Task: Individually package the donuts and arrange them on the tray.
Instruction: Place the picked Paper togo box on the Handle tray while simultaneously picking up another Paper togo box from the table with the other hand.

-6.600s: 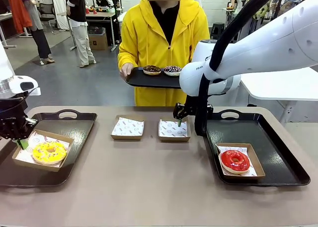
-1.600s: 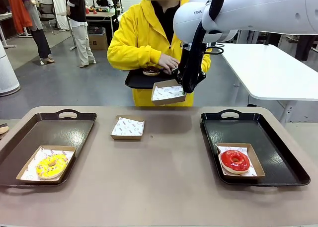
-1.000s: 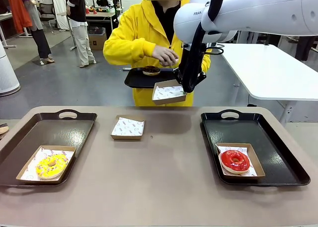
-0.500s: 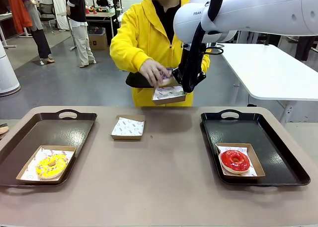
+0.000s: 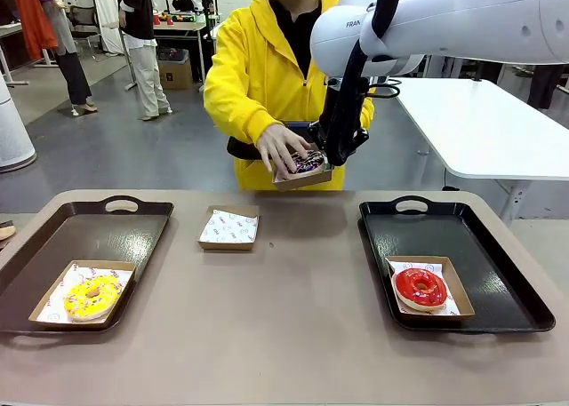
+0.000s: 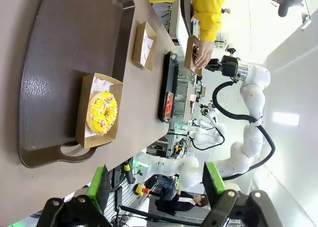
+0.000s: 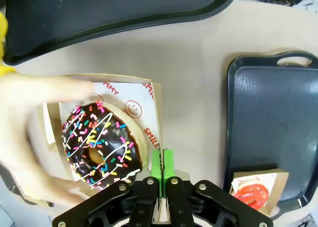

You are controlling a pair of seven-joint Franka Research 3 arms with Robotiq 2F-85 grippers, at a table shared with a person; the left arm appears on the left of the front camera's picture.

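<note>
While the right gripper (image 5: 329, 161) (image 7: 162, 163) is hanging in the air over the far edge of the table (image 5: 284, 335), its green pads are pressing together on the rim of the lifted box (image 5: 302, 181) (image 7: 126, 105), holding it up in front of the person in the yellow jacket. The sprinkled donut (image 5: 308, 163) (image 7: 112, 132), dark with white drizzle and coloured sprinkles, is sitting on the printed paper inside that box. The person's hand (image 5: 280, 148) (image 7: 20, 132) is resting on the donut and the box's left side; it is showing blurred in the right wrist view. The person's other arm is holding a black serving tray (image 5: 238, 147) just behind the box. The left gripper (image 6: 156, 185) is hovering with its fingers spread wide and nothing between them, looking down the left tray (image 5: 133, 237) (image 6: 54, 63). The yellow donut (image 5: 89, 296) (image 6: 102, 113) is lying in its own box (image 5: 37, 310) at the near end of that tray. The red donut (image 5: 420, 287) (image 7: 251, 193) is lying in another box (image 5: 458, 292) on the near part of the right tray (image 5: 498, 273) (image 7: 273, 113). A middle box (image 5: 228, 227) (image 6: 143, 45), lined with paper and holding no donut, is sitting on the table between the two trays, nearer the left one.
</note>
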